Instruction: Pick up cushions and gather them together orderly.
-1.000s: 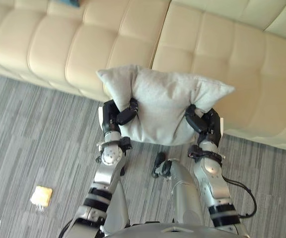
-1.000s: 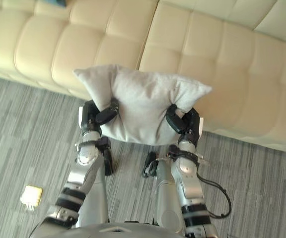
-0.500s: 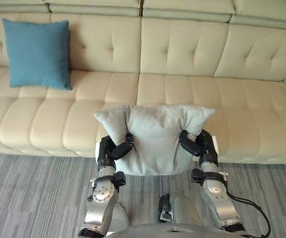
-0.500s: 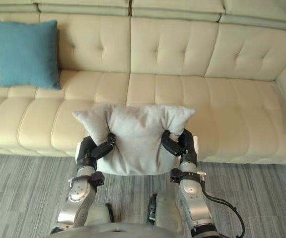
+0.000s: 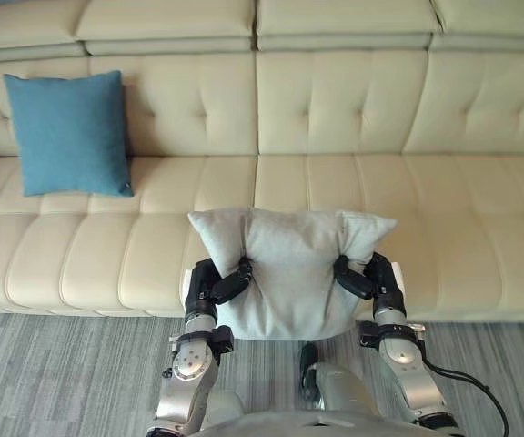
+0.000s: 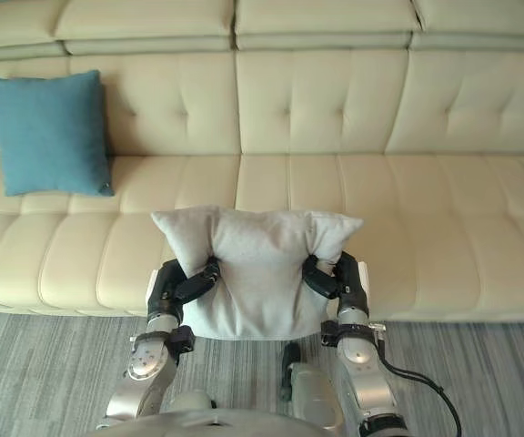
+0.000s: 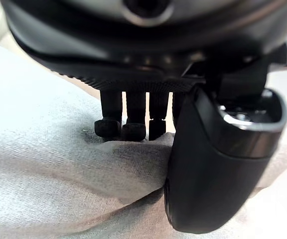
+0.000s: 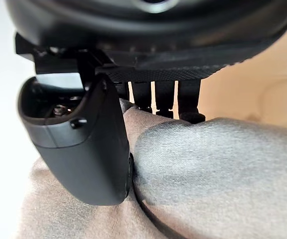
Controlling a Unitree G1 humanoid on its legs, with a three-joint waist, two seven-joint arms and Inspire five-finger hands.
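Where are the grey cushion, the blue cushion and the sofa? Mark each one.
grey cushion (image 5: 289, 273): left eye view, middle of its front face.
blue cushion (image 5: 69, 132): left eye view, centre of its face.
sofa (image 5: 335, 100): left eye view, bare middle backrest panel.

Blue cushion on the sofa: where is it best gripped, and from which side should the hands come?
Probably its two side edges, one hand on each, coming from the front. The blue cushion stands against the sofa backrest, so both sides are exposed while its back is blocked. The left hand and right hand pinch the grey cushion the same way.
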